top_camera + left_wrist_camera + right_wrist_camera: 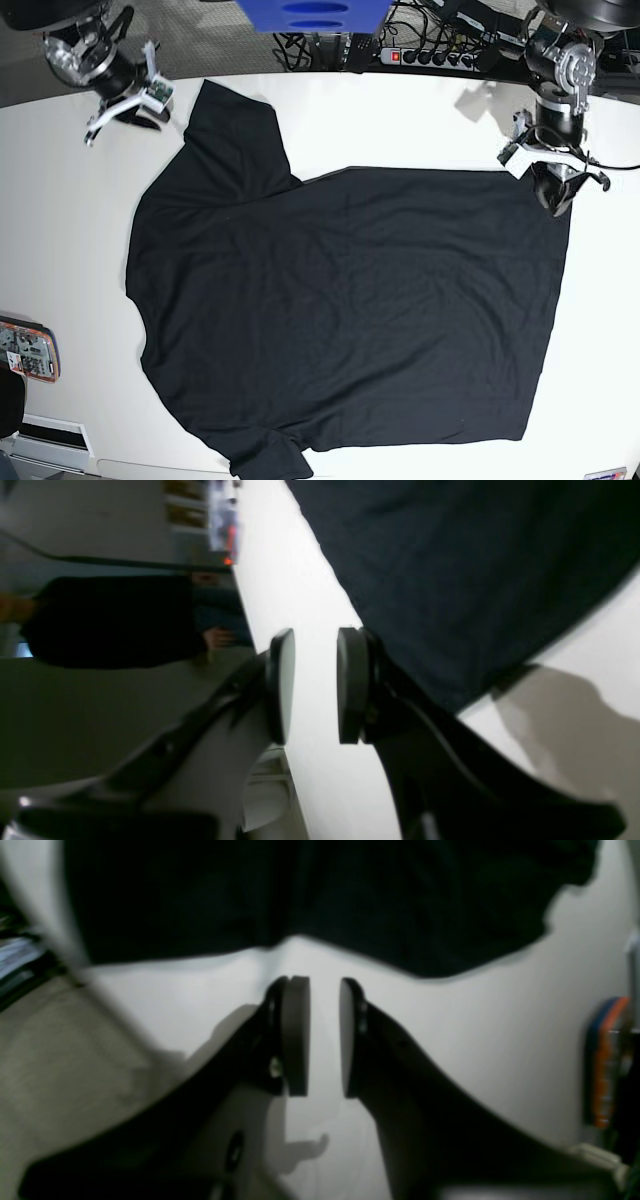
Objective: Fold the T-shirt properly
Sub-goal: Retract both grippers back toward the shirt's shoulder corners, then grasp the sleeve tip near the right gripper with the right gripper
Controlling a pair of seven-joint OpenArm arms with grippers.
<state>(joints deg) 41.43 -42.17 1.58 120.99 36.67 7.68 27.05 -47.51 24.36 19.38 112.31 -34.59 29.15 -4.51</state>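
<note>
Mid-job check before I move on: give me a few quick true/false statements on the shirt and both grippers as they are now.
1. The T-shirt lies spread flat on the white table. True.
2. The left gripper is clamped on the hem. False: its pads stand apart with bare table between them, beside the shirt's edge.
3. The right gripper holds nothing. True.
4. The shirt is already folded in half. False: both sleeves and the whole body lie open.
5. A small orange-edged device lies on the table beside the shirt. True.

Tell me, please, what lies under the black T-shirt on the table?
The T-shirt lies spread flat on the white table, which shows all around it. Whether anything else lies beneath cannot be seen; the cloth covers that area.
</note>
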